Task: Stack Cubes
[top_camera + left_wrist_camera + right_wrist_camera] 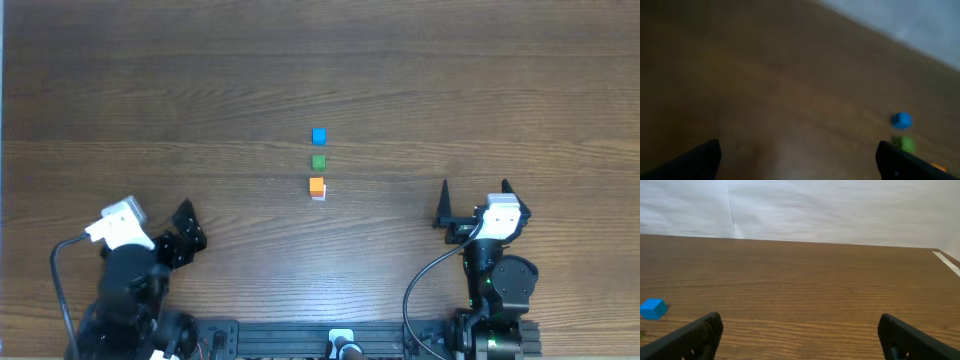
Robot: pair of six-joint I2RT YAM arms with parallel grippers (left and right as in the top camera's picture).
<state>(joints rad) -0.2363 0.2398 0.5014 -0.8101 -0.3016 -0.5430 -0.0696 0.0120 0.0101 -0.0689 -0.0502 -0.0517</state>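
Note:
Three small cubes lie in a short line at the table's middle: a blue cube (pixel 319 136) farthest back, a green cube (pixel 318 162) in the middle, and an orange cube (pixel 316 185) nearest, with a pale sliver showing under its front edge. My left gripper (pixel 186 232) is open near the front left, well away from the cubes. The left wrist view shows its open fingers (pixel 695 161) and, far off, the blue cube (pixel 901 120) and green cube (pixel 905 144). My right gripper (pixel 476 200) is open at the front right, and the blue cube (pixel 652 308) lies off to its side.
The wooden table (pixel 150 100) is bare all around the cubes. A white backdrop (pixel 840 210) rises behind the table's far edge. Both arm bases stand along the near edge.

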